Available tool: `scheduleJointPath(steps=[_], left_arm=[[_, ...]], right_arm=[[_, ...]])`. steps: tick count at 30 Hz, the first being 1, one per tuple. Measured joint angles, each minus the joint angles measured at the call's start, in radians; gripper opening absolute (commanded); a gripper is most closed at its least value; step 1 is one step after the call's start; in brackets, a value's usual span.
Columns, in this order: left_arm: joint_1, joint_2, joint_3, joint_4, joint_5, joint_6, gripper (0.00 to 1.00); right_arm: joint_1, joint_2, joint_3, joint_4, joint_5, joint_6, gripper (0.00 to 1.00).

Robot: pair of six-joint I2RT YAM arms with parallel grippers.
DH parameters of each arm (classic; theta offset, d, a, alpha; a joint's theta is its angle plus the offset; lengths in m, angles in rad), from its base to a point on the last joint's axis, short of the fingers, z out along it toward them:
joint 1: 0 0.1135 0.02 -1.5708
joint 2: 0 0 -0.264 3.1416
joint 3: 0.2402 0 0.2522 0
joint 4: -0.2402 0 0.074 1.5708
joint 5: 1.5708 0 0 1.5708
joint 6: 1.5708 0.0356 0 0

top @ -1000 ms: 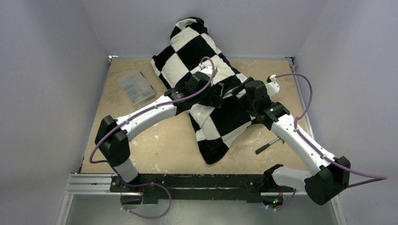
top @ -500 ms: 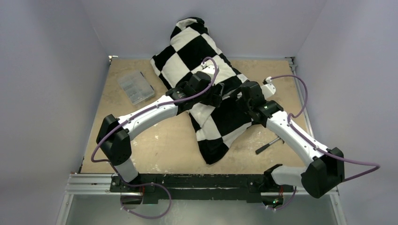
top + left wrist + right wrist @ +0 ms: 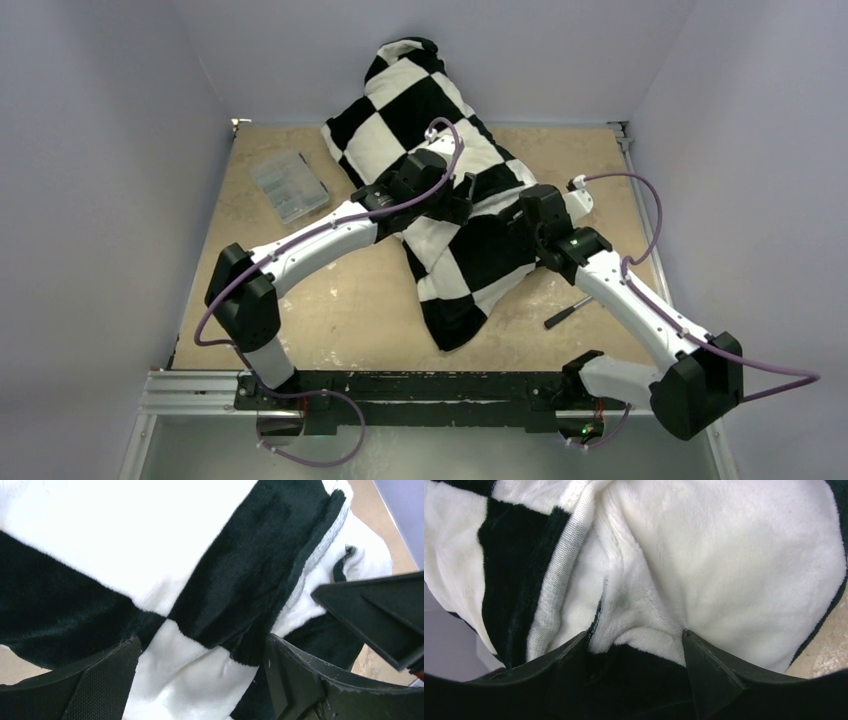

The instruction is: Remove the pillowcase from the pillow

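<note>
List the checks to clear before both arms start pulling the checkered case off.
1. Left claw straddles a pillowcase fold: ok.
2. Left claw shut on it: not ok, jaws stand wide.
3. Right claw pinching the cloth bunched between its fingers: cannot tell.
4. Case opening found: ok, grey hem strip shows in both wrist views.
5. Pillow exposed: cannot tell, none shows plainly.
6. Plastic box and black-handled tool apart from the cloth: ok.

White arms (image 3: pixel 320 235) — black joints (image 3: pixel 245 305); purple cables (image 3: pixel 650 215)
</note>
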Motion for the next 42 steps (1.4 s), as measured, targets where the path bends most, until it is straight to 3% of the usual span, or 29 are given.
scheduleJointPath(steps=[7,20,27,30,33,36,39,42], left_arm=[[0.006,0.040,0.054,-0.001,0.014,-0.010,0.92],[0.005,0.179,0.228,-0.063,0.089,-0.017,0.92],[0.001,0.245,0.271,-0.096,0.092,-0.019,0.92],[-0.002,0.263,0.279,-0.099,0.084,-0.019,0.79],[-0.002,0.274,0.280,-0.098,0.071,-0.020,0.43],[-0.001,0.278,0.280,-0.098,0.037,-0.019,0.19],[0.013,0.279,0.264,-0.090,0.010,-0.023,0.03],[0.057,0.278,0.230,-0.067,0.034,-0.032,0.00]], right_arm=[[0.000,-0.053,-0.037,-0.006,-0.039,0.006,0.56],[0.000,-0.050,-0.042,-0.026,-0.063,0.028,0.07],[0.000,-0.048,-0.056,-0.016,-0.066,0.031,0.06],[0.000,-0.044,-0.057,-0.014,-0.066,0.029,0.06],[-0.002,-0.039,-0.057,-0.007,-0.069,0.022,0.06],[-0.003,-0.032,-0.057,0.007,-0.078,0.014,0.01],[-0.003,-0.017,-0.057,0.031,-0.088,-0.007,0.00],[-0.003,0.002,-0.057,0.074,-0.102,-0.032,0.00]])
